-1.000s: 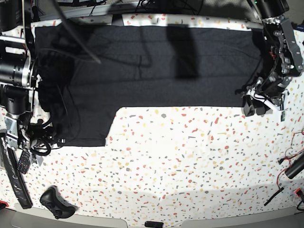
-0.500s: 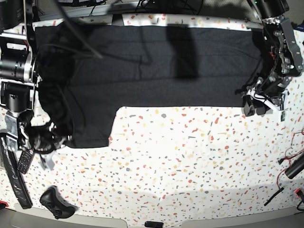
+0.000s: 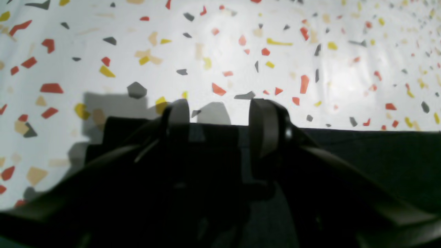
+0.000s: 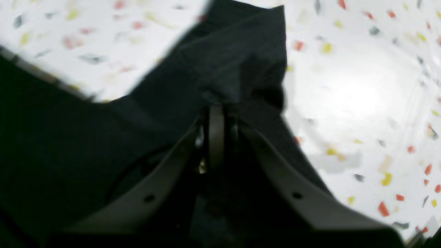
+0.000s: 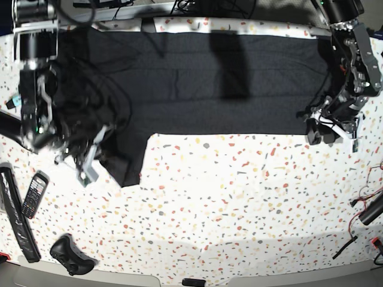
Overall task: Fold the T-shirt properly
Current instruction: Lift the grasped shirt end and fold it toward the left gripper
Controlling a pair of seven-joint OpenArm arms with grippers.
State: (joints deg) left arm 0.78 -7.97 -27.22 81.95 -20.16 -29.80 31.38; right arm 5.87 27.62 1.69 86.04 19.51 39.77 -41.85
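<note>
The black T-shirt [image 5: 197,84] lies spread, plain side up, across the far part of the speckled table [image 5: 239,203]. At the base view's left, my right gripper [image 5: 96,156] is shut on the shirt's sleeve and holds it bunched and raised off the table. The right wrist view shows the closed fingertips [image 4: 216,117] pinching a fold of the dark cloth [image 4: 234,58]. At the right, my left gripper [image 5: 326,130] rests at the shirt's lower corner. It stands open [image 3: 220,115], its two fingers over the shirt's edge [image 3: 379,155].
A phone [image 5: 33,195], a long black bar [image 5: 15,222] and a black game controller [image 5: 72,256] lie near the front left. Loose cables and clips [image 5: 365,212] sit at the right edge. Black cables hang around the right arm.
My right gripper has shut on the sleeve and swung up and inward with it, so the sleeve's lower edge is pulled rightward and bunched. The left arm has not moved.
</note>
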